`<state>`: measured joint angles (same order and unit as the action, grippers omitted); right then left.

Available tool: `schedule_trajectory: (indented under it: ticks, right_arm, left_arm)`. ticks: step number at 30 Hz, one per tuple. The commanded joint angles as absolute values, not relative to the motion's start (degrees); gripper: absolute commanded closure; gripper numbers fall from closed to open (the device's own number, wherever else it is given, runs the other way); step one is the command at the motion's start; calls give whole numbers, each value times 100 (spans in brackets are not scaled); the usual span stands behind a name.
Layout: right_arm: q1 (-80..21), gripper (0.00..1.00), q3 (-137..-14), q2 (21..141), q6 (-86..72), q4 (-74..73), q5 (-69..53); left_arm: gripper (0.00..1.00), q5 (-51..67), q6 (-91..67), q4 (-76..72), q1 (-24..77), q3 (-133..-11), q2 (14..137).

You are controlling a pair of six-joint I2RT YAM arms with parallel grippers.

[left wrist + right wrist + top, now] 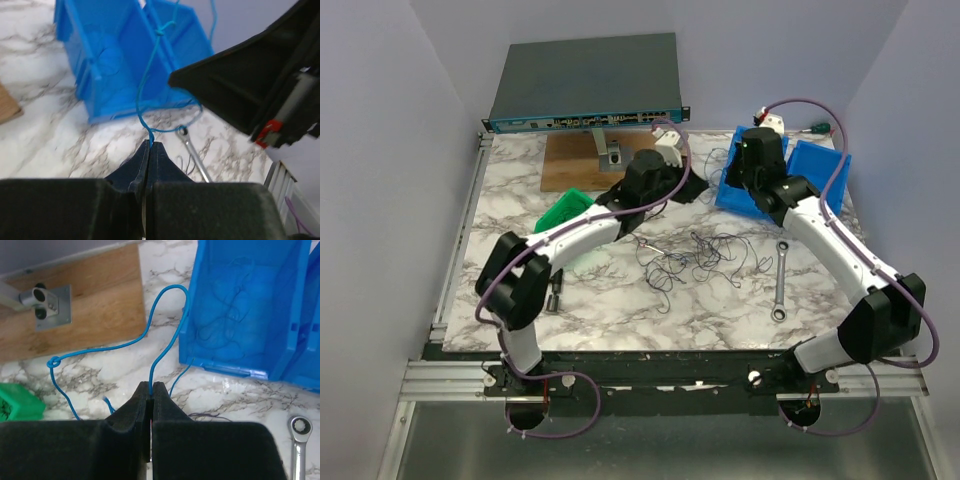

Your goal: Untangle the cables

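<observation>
Fingers of the left gripper (151, 145) and right gripper (151, 386) are shut on one thin blue wire (100, 348) above the white marble tabletop (620, 300), behind the dark tangle of thin wires (705, 255), so I think a gentle pull apart keeps its small knot (52, 361) loose.

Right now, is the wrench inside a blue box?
No, the wrench lies on the marble table, outside the blue box.

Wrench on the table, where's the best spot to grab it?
Take the wrench by the middle of its straight handle, coming straight down and pinching across its narrow width. It lies flat on the marble table, so nothing could slide underneath, and the handle looks slimmer than the two ends.
</observation>
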<state>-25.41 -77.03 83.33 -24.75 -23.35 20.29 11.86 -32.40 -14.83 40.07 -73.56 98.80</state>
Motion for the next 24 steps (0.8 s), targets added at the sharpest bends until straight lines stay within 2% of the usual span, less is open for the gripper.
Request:
schedule_trajectory:
  ticks: [1, 10, 18, 20, 21, 23, 24]
  right_arm:
    - [-2222, 99, -7928, 8684, -2375, -1991, 1958]
    - [-1629, 99, -8558, 9653, -2258, -1803, 2303]
    - [-987, 99, -9123, 10415, -2287, -1716, 1976]
    - [-883, 99, -9222, 10606, -2291, -1688, 1971]
    - [-843, 99, -9285, 10724, -2293, -1690, 1951]
    - [-785, 99, -9394, 10934, -2289, -1674, 1916]
    - [-763, 99, -9432, 11026, -2293, -1670, 1931]
  left_arm:
    - [100, 1479, -3496, -1762, 4163, -8535, 10706]
    - [100, 1825, -3747, -1259, 4159, -10714, 12531]
    - [100, 1863, -4060, -389, 4158, -12689, 13946]
    - [84, 1814, -4044, -124, 4162, -13095, 14175]
    - [71, 1755, -4030, -18, 4157, -13193, 14224]
    - [52, 1602, -3933, 206, 4160, -13177, 14168]
    - [47, 1519, -3887, 249, 4157, -13088, 14093]
